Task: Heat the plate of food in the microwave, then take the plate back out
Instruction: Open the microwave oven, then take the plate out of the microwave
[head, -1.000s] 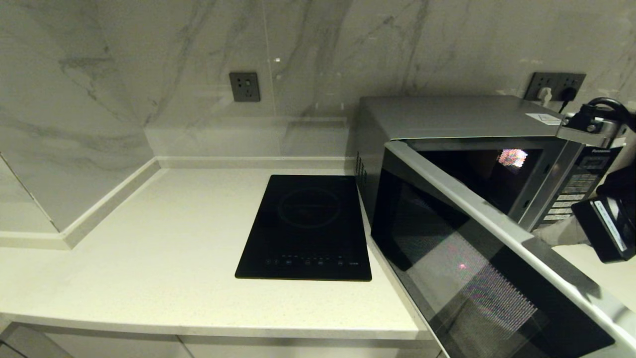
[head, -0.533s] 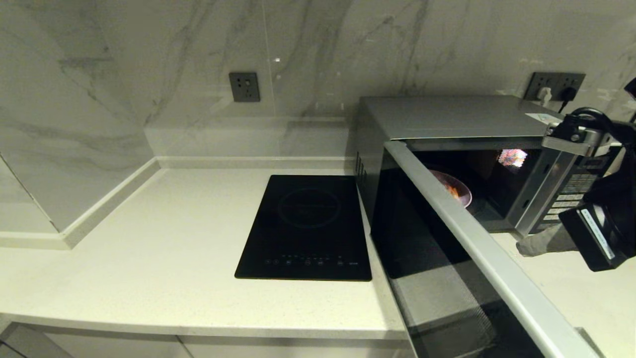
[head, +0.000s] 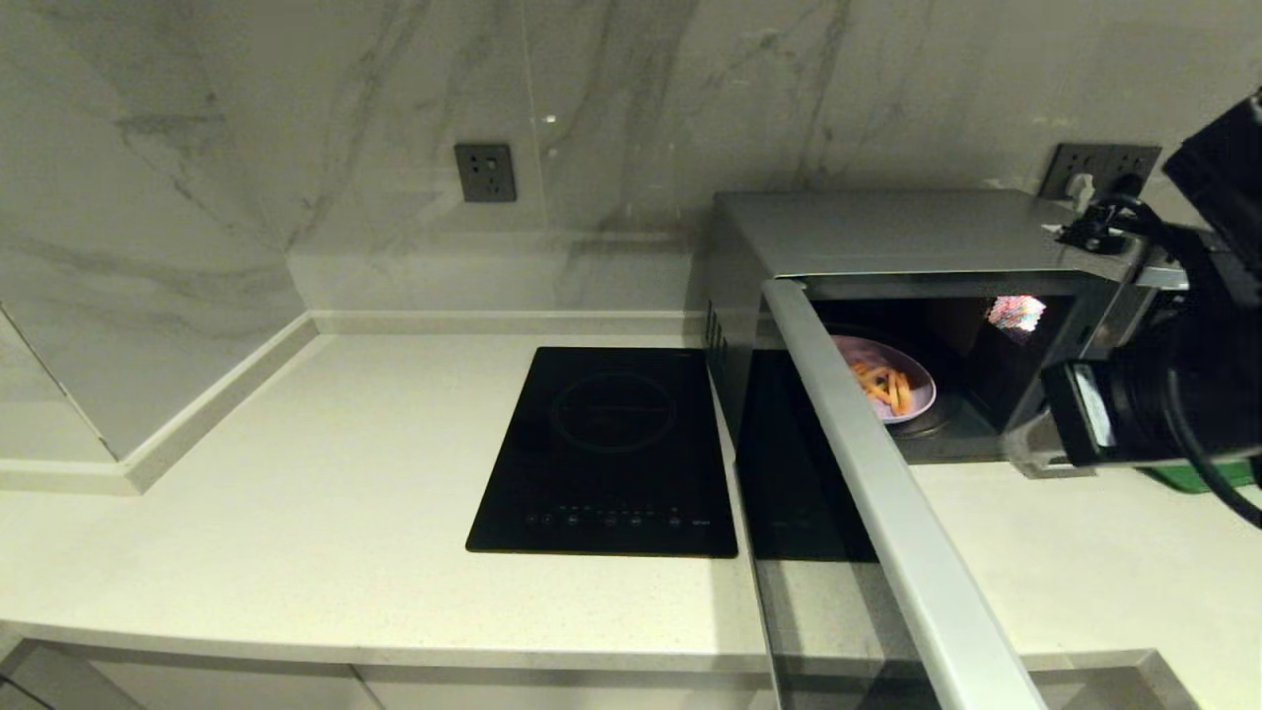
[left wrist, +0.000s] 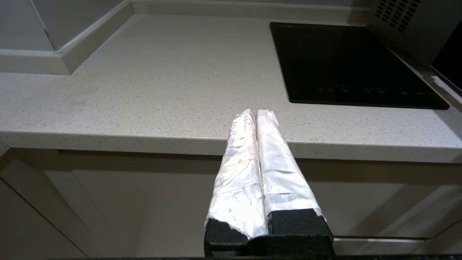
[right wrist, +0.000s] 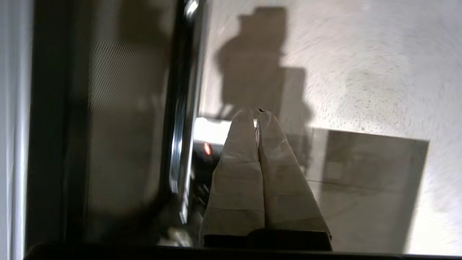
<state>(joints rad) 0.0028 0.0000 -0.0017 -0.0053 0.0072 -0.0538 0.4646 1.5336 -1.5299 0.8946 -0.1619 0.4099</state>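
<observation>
Inside the open microwave (head: 887,237), plate of food (head: 892,387) sits apart from right fingers (right wrist: 249,151).

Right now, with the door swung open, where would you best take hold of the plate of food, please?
Probably the near rim of the plate of food, approached straight in through the microwave opening from the front. The plate lies flat on the cavity floor, the fries sit mid-plate, and the open door blocks its left side. The right gripper, jaws shut, is nearest.
</observation>
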